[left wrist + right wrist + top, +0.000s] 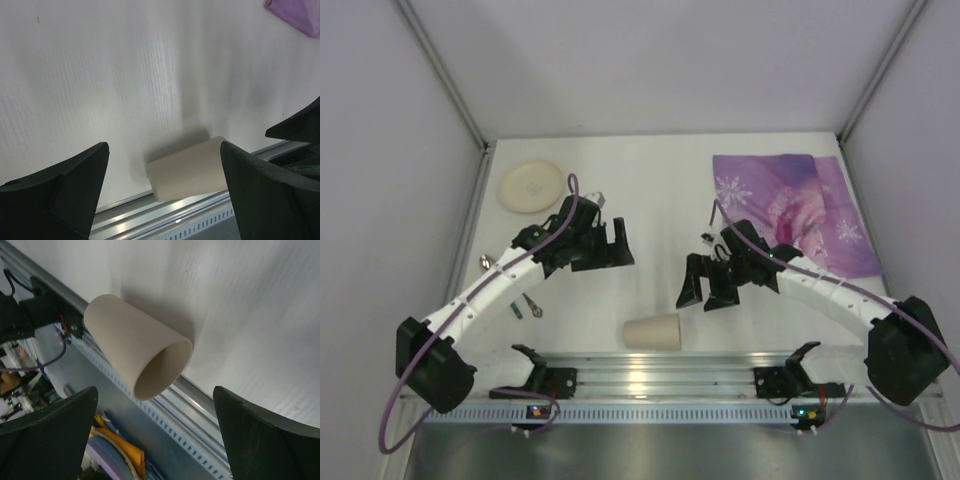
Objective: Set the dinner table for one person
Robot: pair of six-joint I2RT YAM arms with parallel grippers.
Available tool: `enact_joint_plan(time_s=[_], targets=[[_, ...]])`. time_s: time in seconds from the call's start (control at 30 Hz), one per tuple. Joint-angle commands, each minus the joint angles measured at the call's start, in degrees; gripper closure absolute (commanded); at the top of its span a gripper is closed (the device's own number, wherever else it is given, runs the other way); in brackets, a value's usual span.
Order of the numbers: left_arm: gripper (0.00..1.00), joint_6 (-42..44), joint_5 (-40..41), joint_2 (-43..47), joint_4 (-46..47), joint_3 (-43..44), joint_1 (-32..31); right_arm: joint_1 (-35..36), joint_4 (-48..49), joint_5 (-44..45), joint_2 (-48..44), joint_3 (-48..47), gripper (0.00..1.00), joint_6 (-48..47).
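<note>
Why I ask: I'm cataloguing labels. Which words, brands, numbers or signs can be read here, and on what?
No text can be read anywhere.
Purple placemat: snowflake print, any lettering too blurred to read.
Plate: faint centre mark, too small to read.
Cup: plain, no marking shows.

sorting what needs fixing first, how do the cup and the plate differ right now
The cup lies tipped on its side; the plate sits flat. The cup is beside the aluminium rail at the near edge; the plate is at the far left of the dinner table. Both are plain cream and neither is held.
</note>
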State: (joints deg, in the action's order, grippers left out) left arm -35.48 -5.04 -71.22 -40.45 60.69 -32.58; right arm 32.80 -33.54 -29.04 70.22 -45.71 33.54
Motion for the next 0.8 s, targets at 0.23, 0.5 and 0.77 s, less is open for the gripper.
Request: enact_joint_plan(time_s=[0.23, 0.5, 0.77], targets=[[0.02, -3.0, 0.3, 5.4, -1.7, -8.5, -0.3, 8.9, 13.3, -16.8, 3.6, 4.7, 0.0, 9.1], [0.03, -1.6, 1.0, 9.5, -11.6, -7.0, -1.0, 10.2, 2.2, -17.3, -3.0, 1.3, 0.0, 11.3], [0.08, -2.0, -12.5, 18.9, -22.0, -7.9, -2.6, 18.9, -10.1, -11.7, -12.9, 0.8, 0.0, 18.6]])
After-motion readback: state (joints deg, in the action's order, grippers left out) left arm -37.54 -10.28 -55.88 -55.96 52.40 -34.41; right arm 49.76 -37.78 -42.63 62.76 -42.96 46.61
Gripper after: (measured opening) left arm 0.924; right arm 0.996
